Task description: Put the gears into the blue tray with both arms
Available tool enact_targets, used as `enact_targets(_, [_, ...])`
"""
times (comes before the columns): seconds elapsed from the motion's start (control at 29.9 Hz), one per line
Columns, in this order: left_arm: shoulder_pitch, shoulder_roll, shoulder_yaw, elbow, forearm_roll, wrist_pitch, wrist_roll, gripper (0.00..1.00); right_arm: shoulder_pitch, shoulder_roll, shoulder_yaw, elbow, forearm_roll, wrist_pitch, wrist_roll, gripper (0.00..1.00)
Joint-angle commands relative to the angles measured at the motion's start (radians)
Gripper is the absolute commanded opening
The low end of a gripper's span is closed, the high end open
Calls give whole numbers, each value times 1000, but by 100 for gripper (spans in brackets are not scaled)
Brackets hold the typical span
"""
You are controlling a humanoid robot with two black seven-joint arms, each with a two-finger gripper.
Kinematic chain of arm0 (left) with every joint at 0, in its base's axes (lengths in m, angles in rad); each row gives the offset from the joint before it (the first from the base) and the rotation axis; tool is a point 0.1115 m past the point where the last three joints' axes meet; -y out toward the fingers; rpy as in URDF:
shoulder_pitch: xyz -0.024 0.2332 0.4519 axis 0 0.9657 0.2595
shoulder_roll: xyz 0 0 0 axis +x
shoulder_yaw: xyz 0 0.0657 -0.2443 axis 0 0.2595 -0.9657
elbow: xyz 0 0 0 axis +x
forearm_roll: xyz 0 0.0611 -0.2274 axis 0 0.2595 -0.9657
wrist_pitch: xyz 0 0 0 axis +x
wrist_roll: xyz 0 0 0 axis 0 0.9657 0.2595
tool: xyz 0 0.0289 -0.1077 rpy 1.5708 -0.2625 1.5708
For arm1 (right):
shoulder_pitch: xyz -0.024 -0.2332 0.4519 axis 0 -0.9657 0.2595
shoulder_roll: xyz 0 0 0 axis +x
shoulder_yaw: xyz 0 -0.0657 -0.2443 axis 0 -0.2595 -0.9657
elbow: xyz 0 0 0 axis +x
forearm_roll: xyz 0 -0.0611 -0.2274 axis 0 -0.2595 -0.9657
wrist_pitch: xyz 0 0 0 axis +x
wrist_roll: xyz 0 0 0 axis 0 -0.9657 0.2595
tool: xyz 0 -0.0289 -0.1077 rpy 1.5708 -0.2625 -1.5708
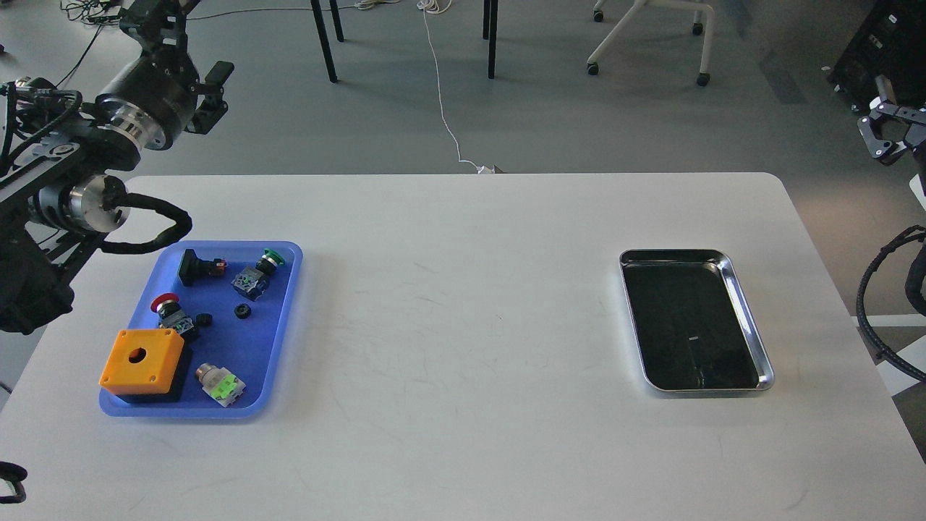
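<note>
Nearest the camera: bare white table (463, 449) front edge. Blue tray (283, 318) sits on the table's left side. Near end of the tray holds an orange box (145, 362) with a round hole on a black base, and just right of it a silver-capped switch with a green block (221, 385). Mid-tray: red push-button (168, 310), then both gears (204, 318) (242, 311) lying flat on the tray floor, near each other but apart, neither touching a switch. Far end: black switch (194, 266) and green push-button (255, 275). Steel tray (745, 318) with dark bottom sits well to the right. Left gripper (214, 90) is up above the table's far-left corner, well clear of the tray, grasping nothing; fingers spread wide apart. Right gripper (884, 141) is at the right frame edge, off the table, fingers spread, nothing between them.
</note>
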Motion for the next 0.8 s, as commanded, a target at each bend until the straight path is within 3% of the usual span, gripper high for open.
enact_targets(0.0, [6, -78, -129, 63, -32, -25, 6, 98, 1, 76, 61, -59, 3, 3, -7, 99])
enact_targets(0.13, [9, -149, -191, 154, -125, -104, 9, 98, -1, 166, 177, -136, 6, 3, -117, 99])
enact_targets(0.33, [16, -186, -192, 257, -344, -177, 12, 98, 1, 285, 282, -264, 20, 21, -171, 99])
enact_targets(0.53, [38, -239, -191, 370, -382, -213, 14, 98, 36, 326, 282, -368, 20, 73, -170, 99])
enact_targets(0.77, [39, -238, -183, 379, -383, -259, 14, 98, 80, 313, 227, -379, 9, 96, -173, 99])
